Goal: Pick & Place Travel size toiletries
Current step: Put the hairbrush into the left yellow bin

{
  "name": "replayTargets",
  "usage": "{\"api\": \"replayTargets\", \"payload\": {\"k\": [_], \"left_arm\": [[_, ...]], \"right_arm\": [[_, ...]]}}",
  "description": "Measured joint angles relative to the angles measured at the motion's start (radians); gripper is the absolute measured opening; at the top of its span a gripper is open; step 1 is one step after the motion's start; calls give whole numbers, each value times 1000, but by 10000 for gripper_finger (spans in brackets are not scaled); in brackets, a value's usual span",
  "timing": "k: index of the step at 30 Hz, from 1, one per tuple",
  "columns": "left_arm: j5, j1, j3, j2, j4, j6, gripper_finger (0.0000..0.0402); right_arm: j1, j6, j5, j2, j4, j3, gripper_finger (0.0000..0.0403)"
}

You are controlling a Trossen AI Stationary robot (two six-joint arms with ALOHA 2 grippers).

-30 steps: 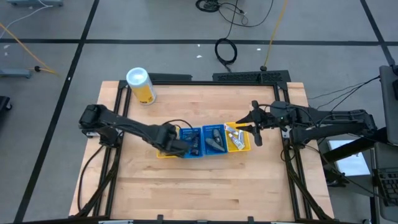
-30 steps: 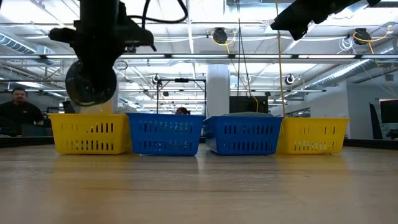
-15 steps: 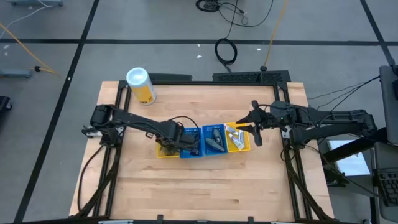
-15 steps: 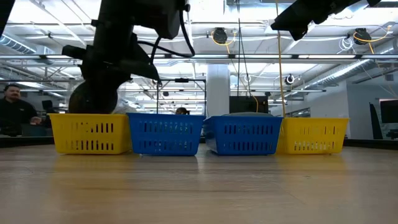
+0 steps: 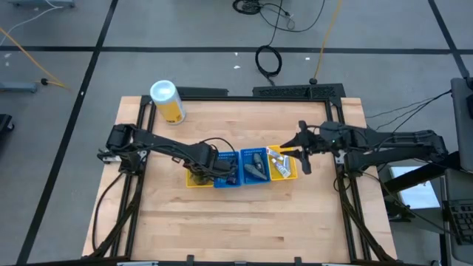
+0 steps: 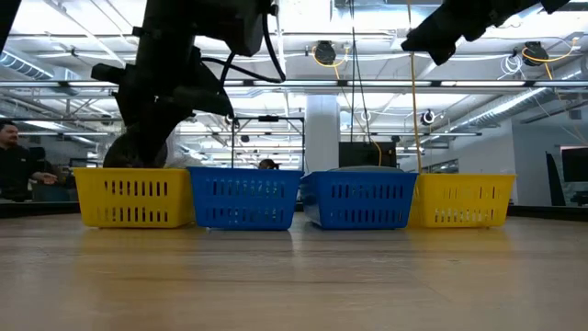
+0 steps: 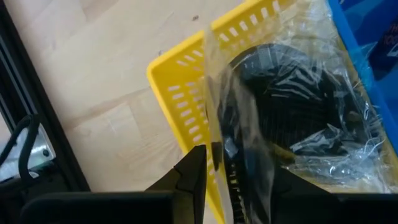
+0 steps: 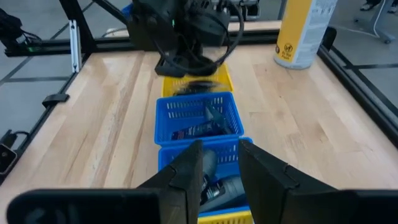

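In the left wrist view my left gripper [image 7: 233,186] is partly open around a clear packet [image 7: 292,106] with a dark round piece inside, over the left yellow bin [image 7: 180,106]. The high view puts that gripper [image 5: 201,174] at the left end of a row of bins. In the low view the packet's dark disc [image 6: 121,154] sits at the rim of the bin [image 6: 133,198]. My right gripper [image 8: 221,168] is open and holds nothing, hovering above the right end of the row [image 5: 301,151]. White tubes lie in the right yellow bin [image 5: 282,164], and dark pieces lie in the two blue bins [image 5: 255,166]. My left gripper has the clear packet loose between its two fingers at one edge of the plastic [image 7: 231,163]. It comes from above, slanting toward the table's left. The dark round piece [image 7: 280,87] extends past the fingertips over the inside of the yellow bin. Whether it rests on the bin floor is unclear.
A yellow canister with a white lid [image 5: 168,101] stands near the table's far left corner. Dark frame rails run along the table edges [image 5: 295,91]. Bare wood lies on the near side of the bins. A person [image 6: 14,164] sits beyond the table.
My left gripper has moved down toward the left yellow bin and tipped, carrying the packet. The dark disc dropped from well above the bin to its rim. My left arm stretched out lower over the table.
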Motion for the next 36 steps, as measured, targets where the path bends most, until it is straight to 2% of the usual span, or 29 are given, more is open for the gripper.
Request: {"api": "replayTargets", "payload": {"k": [13, 28, 36], "left_arm": [[-20, 16, 0, -1, 1, 129, 86], [-28, 156, 0, -3, 90, 355, 86], [-4, 182, 65, -3, 88, 434, 86]], "right_arm": [[0, 0, 0, 0, 61, -24, 93], [0, 0, 0, 0, 55, -24, 95], [0, 0, 0, 0, 45, -24, 95]]}}
